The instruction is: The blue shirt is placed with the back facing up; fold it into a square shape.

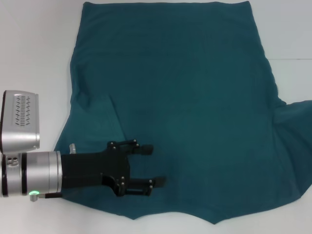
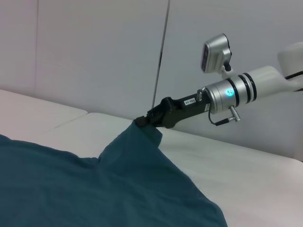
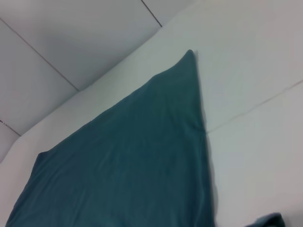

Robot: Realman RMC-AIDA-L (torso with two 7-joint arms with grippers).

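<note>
The blue shirt point(image 1: 185, 107) lies spread flat on the white table, filling most of the head view. My left gripper point(image 1: 157, 165) hovers open over the shirt's near left part, fingers pointing right, nothing between them. The head view does not show my right gripper; the shirt's right sleeve point(image 1: 297, 114) stretches off that view's right edge. In the left wrist view the right gripper point(image 2: 142, 121) is shut on a raised corner of the blue shirt point(image 2: 118, 179), lifting it off the table. The right wrist view shows the blue shirt point(image 3: 132, 161) lying flat, with a bit of cloth at the frame's edge.
The white table point(image 1: 39, 44) shows bare at the left, at the far right and in a thin strip along the near edge. A seam in the tabletop point(image 1: 292, 59) runs at the right. A pale panelled wall point(image 2: 94, 52) stands behind the table.
</note>
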